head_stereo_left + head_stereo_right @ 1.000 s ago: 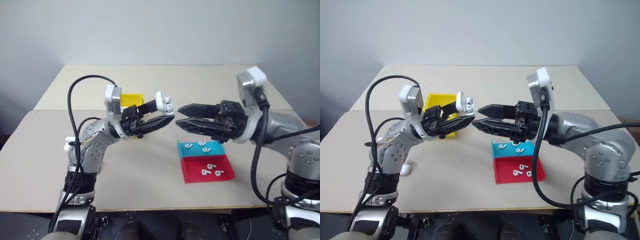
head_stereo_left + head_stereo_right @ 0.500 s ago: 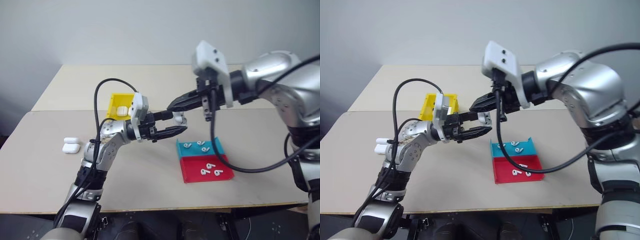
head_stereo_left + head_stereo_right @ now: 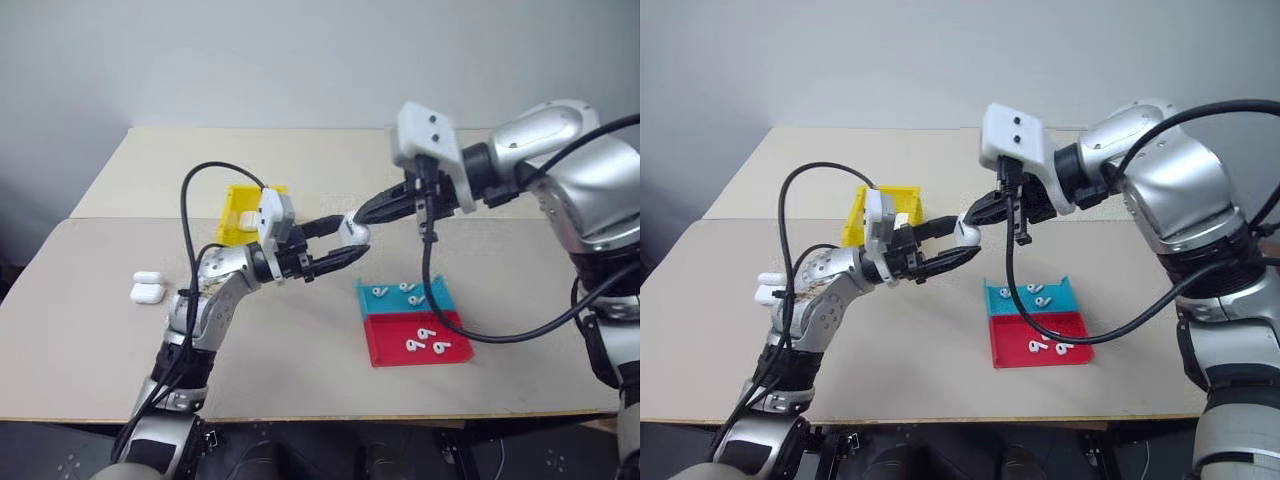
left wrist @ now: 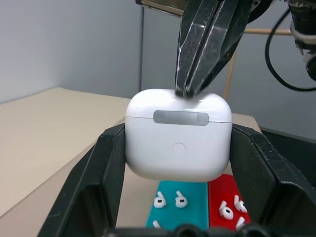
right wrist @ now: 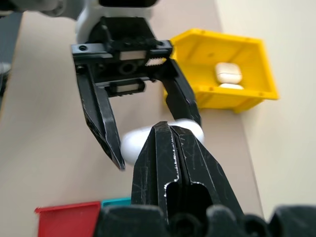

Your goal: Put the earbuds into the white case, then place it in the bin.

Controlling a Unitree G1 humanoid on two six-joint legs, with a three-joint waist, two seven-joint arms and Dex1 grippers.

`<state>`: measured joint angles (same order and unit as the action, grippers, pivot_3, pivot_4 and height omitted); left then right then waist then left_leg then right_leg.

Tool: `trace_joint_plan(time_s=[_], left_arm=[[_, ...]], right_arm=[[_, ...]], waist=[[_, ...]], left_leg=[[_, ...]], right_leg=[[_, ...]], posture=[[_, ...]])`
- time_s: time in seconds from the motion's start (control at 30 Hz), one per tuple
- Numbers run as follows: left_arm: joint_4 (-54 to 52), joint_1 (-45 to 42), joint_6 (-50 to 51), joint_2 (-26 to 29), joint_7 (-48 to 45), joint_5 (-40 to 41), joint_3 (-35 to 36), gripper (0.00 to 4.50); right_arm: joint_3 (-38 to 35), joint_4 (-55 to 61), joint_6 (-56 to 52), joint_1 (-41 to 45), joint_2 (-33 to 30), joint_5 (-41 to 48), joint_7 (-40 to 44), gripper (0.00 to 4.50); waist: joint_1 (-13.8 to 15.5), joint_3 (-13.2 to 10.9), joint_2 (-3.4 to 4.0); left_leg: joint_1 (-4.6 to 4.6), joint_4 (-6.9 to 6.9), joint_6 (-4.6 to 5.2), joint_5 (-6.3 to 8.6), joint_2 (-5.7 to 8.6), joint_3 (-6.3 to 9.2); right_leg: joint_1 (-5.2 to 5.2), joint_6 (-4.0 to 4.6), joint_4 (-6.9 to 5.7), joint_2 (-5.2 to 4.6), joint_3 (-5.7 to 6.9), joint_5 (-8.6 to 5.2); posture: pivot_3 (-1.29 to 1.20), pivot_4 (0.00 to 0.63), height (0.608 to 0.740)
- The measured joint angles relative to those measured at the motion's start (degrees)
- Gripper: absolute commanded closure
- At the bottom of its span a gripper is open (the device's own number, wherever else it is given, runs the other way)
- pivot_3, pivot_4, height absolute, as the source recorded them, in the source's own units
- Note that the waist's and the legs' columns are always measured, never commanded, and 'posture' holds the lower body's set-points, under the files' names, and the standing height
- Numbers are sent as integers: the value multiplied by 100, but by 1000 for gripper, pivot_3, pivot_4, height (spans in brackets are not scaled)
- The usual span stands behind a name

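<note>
- The white case (image 4: pixel 178 136) is a glossy, rounded pebble with a grey hinge strip and its lid down; it is held above the surface (image 3: pixel 300 370), between the yellow bin and the trays.
- The bin (image 5: pixel 232 66) is bright yellow plastic with raised walls and holds two more pale cases (image 5: pixel 228 74).
- A flat teal tray (image 3: pixel 403 295) and a flat red tray (image 3: pixel 420 341) lie side by side, each carrying tiny comma-shaped white earbuds (image 3: pixel 425 340).
- Two spare white cases (image 3: pixel 145 287) sit close together, near the surface's left edge.
- A second ago the right tool's black fingers stood apart, level with the case; now they come down from above with their tips on its lid.
- The left tool (image 4: pixel 177 148) pinches the case by its two sides, fingers tight against it.
- The right tool (image 3: pixel 362 222) has its fingers pressed together, holding nothing, their tips touching the top of the case.
</note>
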<state>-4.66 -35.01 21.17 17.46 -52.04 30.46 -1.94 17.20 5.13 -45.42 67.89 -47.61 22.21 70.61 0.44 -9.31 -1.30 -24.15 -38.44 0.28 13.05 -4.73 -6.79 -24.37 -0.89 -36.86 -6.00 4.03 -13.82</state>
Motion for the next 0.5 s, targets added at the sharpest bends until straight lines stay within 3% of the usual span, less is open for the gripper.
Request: trace_joint_plan(time_s=[0.17, 0.3, 0.4, 0.5], left_arm=[[-602, 80, -62, -71, 1080, -251, 355, 1670], [-664, 120, 137, -17, 2438, -1149, 484, 1670], [-468, 70, 302, -165, 3402, -1705, 585, 1670], [-97, -106, 662, -230, 3969, -2052, 571, 1670]], right_arm=[[-1243, 117, -350, -802, 327, 532, -717, 4484], [-2083, 720, -202, -2071, 297, 626, -1155, 4484], [-2172, 1266, -105, -3040, 460, 644, -1445, 4484], [-2190, 1824, -105, -3352, 480, 844, -1571, 4484]], waist=[[39, 0, 0], [101, 1, -1], [98, 1, -1], [63, 1, -1]], left_leg=[[1, -4, -1, -1, 2, 4], [-1, -12, 8, 5, 5, 8], [-2, -14, 9, 5, 8, 8], [1, -13, 8, 5, 7, 11]], right_leg=[[8, 1, -1, -2, 3, 0], [17, -5, 9, -7, 9, 3], [12, -7, 3, -9, 6, 4], [10, -7, -3, -5, 6, 4]], posture=[[0, 150, 740], [0, 150, 740], [0, 150, 740], [0, 150, 740]])
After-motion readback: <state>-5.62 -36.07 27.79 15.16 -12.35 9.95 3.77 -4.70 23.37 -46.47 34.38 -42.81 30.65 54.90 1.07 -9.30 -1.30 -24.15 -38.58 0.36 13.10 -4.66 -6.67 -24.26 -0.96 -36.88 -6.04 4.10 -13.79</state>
